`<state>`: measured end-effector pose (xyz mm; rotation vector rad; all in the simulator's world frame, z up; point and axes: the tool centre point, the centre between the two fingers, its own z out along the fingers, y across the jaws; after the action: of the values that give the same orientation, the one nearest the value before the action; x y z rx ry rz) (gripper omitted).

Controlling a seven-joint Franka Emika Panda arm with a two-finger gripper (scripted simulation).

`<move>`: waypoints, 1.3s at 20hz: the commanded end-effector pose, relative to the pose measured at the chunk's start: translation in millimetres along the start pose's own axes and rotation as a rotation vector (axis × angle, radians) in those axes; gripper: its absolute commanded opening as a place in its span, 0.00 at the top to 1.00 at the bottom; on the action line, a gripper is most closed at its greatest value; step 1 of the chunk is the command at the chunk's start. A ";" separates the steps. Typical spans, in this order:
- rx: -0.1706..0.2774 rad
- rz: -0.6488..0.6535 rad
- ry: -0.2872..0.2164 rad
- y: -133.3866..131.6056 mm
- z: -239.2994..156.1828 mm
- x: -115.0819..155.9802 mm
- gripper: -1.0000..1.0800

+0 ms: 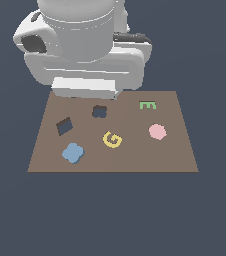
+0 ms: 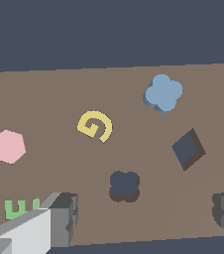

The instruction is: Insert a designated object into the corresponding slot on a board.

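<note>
The light-blue lobed piece [image 1: 73, 153] [image 2: 163, 93] lies flat on the brown board [image 1: 135, 157] [image 2: 49, 94], near the front corner at the exterior view's left. The lobed dark slot [image 1: 99, 111] [image 2: 124, 185] sits near the board's far edge and has nothing in it. In the wrist view my gripper [image 2: 143, 218] is open above the board's far edge, its fingertips [image 2: 62, 218] wide apart on either side of the slot, holding nothing. The blue piece is well away from the fingers. In the exterior view the arm's body hides the gripper.
A dark tilted square cut-out [image 1: 64, 125] [image 2: 188, 149] lies between the slot and the blue piece. A yellow G [image 1: 112, 139] [image 2: 95, 125], a pink hexagonal piece [image 1: 157, 131] [image 2: 8, 146] and a green E [image 1: 147, 105] [image 2: 21, 208] also rest on the board.
</note>
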<state>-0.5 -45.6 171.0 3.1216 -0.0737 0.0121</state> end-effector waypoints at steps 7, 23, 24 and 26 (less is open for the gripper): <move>0.000 0.024 -0.001 1.6 5.8 5.2 0.04; 0.008 0.308 -0.008 29.9 74.2 63.5 0.04; 0.009 0.331 -0.008 32.9 79.6 67.7 0.04; 0.010 0.372 -0.009 38.5 89.2 75.3 0.04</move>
<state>67.4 -84.5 90.5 3.0753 -0.6006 0.0031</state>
